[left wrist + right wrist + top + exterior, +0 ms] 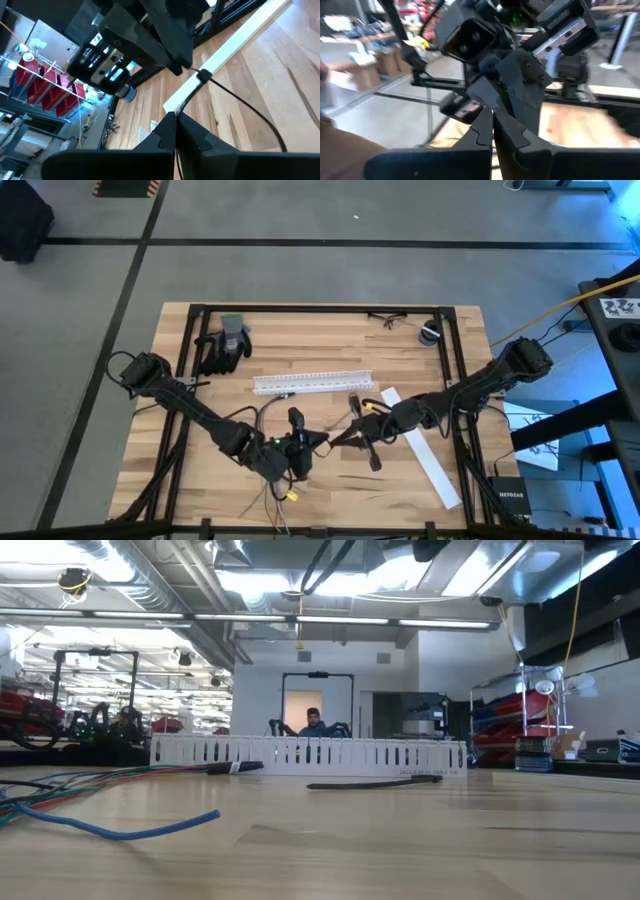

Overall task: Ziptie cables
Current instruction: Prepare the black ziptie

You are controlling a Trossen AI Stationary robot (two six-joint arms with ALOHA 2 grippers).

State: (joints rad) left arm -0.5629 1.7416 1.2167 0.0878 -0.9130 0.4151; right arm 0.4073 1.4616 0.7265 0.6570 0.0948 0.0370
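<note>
Apparently the tying is well under way. The limp bundle of thin grey, white and dark cables (285, 480) trails toward six o'clock below the left gripper (318, 442), whose jaws are pressed shut on a thin dark strand (245, 107). The right gripper (338, 440), also shut, meets it at table centre; what it pinches I cannot tell. A threaded loop shows, so only cinching remains.

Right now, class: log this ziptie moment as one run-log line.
left tool: shut on ziptie | right tool: shut, meeting the left tool mid-table | cables: loose beside white channel
</note>
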